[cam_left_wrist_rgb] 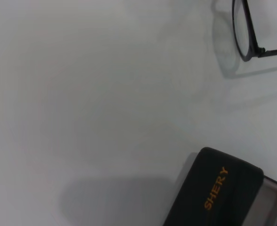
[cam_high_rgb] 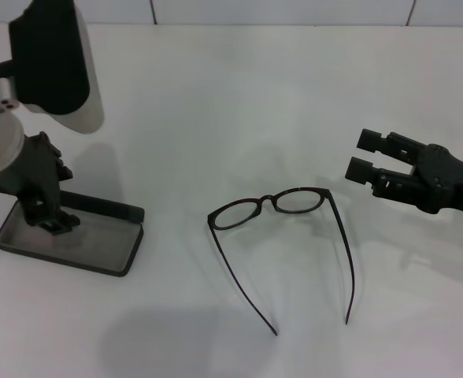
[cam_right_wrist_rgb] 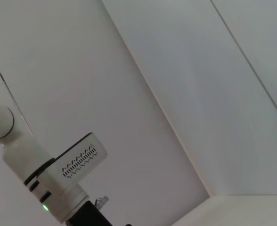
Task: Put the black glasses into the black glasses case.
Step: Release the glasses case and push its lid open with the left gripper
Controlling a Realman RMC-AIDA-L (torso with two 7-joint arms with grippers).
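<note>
Black glasses (cam_high_rgb: pixel 283 228) lie unfolded left of the right claw (cam_high_rgb: pixel 363 154), parted and empty.

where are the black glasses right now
In the head view, the black glasses lie unfolded on the white table near its middle, between the open black glasses case on the robot's left and the right gripper.

Matt black case (cam_left_wrist_rgb: pixel 214 193), smooth table (cam_high_rgb: pixel 239 102)

We see a plain white counter (cam_high_rgb: pixel 239 102) under soft, even light that casts faint shadows. Behind it rises a white wall (cam_high_rgb: pixel 279 11) split by thin vertical seams.
</note>
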